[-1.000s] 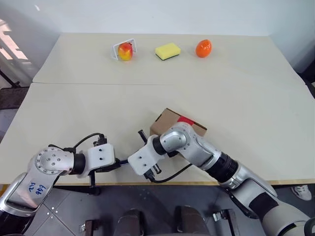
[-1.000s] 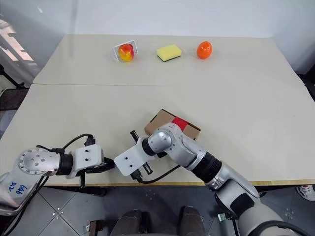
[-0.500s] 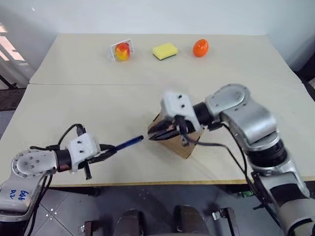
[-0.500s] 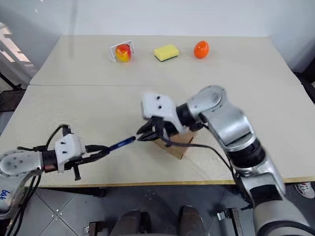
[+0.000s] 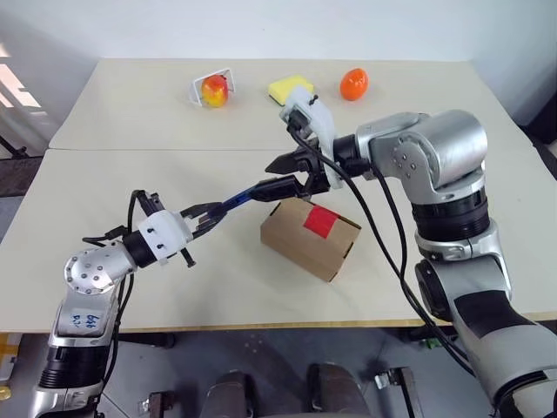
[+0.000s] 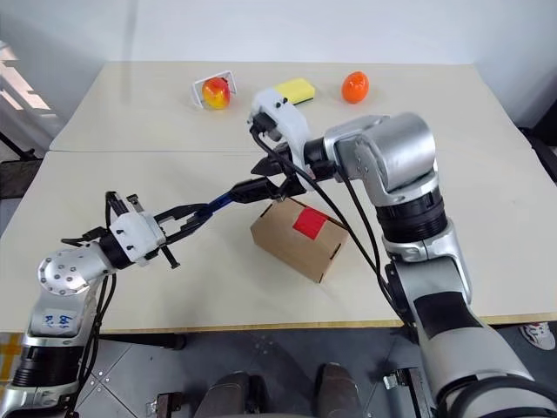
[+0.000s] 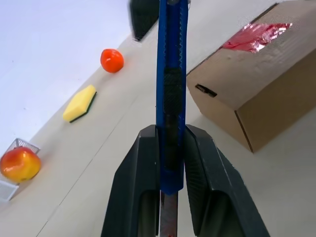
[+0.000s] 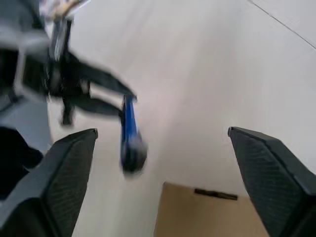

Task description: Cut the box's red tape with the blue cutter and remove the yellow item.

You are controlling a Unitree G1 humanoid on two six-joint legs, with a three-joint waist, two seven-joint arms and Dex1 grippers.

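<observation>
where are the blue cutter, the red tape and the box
blue cutter (image 7: 171, 84), left wrist view, middle of its blue body
red tape (image 5: 322, 219), left eye view, centre of the patch
box (image 5: 291, 235), left eye view, its front side face

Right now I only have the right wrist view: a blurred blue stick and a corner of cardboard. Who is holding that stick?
Observer: The left hand holds it. The blue cutter is clamped between its two fingers.
Operator: And the right hand?
Observer: The right hand is open and close to the cutter's far end. It is raised above the box and grips nothing.
Operator: Is the tape cut?
Observer: I see no cut. The red tape lies as a whole patch on the box's closed top.
</observation>
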